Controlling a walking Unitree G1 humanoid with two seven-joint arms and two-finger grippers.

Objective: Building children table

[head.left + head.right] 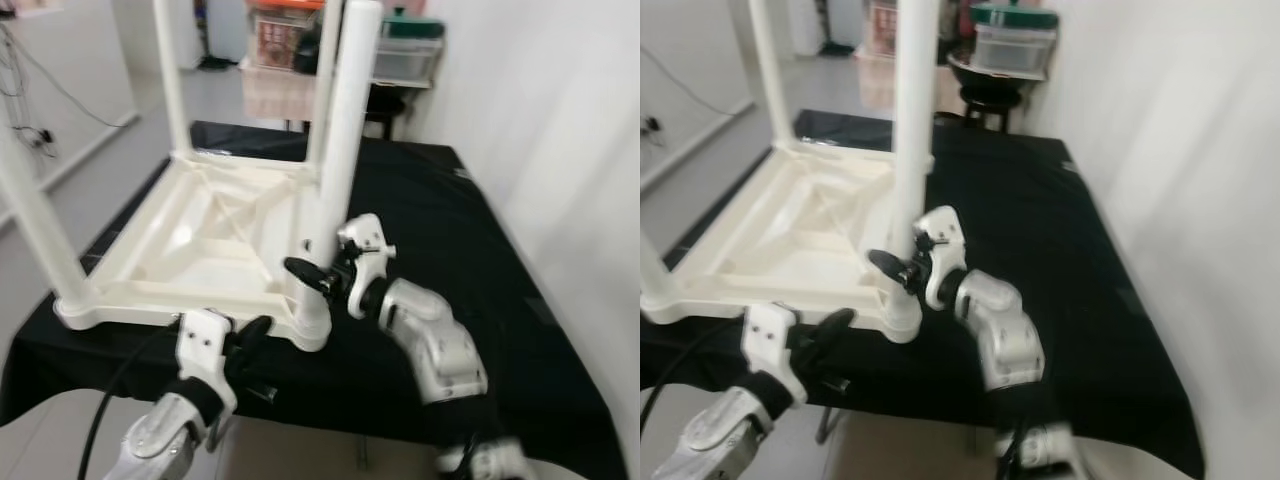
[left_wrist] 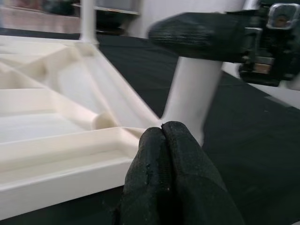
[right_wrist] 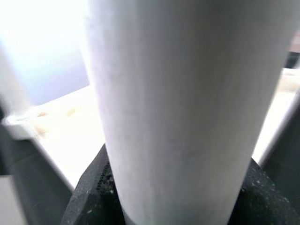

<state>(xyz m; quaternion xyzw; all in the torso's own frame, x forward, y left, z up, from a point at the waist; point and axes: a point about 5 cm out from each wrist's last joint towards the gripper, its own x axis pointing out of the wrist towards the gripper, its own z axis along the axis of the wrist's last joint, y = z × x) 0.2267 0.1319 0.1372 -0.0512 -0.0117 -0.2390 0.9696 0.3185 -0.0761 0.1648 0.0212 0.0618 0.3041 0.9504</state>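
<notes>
1. The tabletop (image 1: 200, 250) lay upside down on the black cloth (image 1: 450, 250), legs pointing up; the one you were working was the near-right leg (image 1: 340, 150), at the frame's 5 o'clock corner.
2. Your right gripper (image 1: 305, 272) was clamped around that leg low down, just above its socket, one finger on each side; the right wrist view showed the leg (image 3: 187, 108) held between the pads.
3. Your left gripper (image 1: 252, 335) sat fingers pressed together, holding nothing, tips touching the near rim at about 6 o'clock of the frame, just beside the socket (image 2: 187, 117).
4. To do this step well, you needed to keep the leg upright while seating or twisting it; a tilt would probably jam it in the socket.
5. You should have kept the left fingertips braced on the rim so the frame didn't slide on the cloth.
6. Whether the leg was fully seated couldn't be told; check the base before letting go.
</notes>
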